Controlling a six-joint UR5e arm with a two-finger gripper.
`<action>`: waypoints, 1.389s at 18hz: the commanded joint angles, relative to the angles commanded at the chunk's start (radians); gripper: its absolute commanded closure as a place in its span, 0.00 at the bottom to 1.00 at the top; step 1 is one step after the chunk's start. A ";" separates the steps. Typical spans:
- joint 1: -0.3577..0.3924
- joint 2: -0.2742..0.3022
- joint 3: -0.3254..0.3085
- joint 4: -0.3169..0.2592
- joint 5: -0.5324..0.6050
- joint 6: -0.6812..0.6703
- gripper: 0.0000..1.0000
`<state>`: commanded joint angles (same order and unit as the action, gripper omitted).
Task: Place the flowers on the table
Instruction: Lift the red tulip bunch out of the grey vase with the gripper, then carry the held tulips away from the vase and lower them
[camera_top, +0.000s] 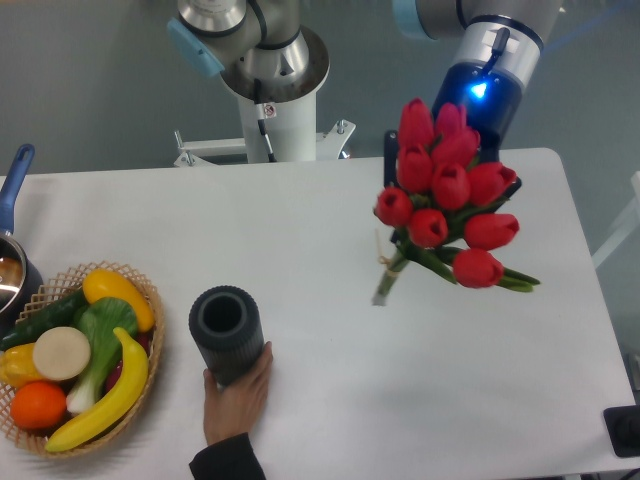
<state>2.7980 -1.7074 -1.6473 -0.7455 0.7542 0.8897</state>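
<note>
The flowers (447, 200), a bunch of red tulip buds with green leaves and pale stems, hang tilted over the right half of the white table (330, 240). Their stem ends (384, 288) point down-left, well above the tabletop. My gripper (452, 168) comes down from the back right with a blue light on its wrist. It is mostly hidden behind the buds. One dark finger (390, 152) shows to the left of the bunch and one at its right. The gripper is shut on the flowers.
A dark grey ribbed vase (226, 332) stands at the front left, steadied by a person's hand (237, 396). A wicker basket of fruit and vegetables (75, 355) sits at the left edge, with a blue-handled pot (12, 250) behind it. The robot base (272, 90) stands at the back.
</note>
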 joint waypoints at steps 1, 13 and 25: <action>-0.002 0.012 -0.023 0.000 0.066 0.003 0.54; -0.060 -0.018 -0.177 -0.069 0.658 0.097 0.54; -0.066 -0.218 -0.192 -0.072 0.878 0.097 0.54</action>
<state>2.7321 -1.9250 -1.8392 -0.8176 1.6318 0.9863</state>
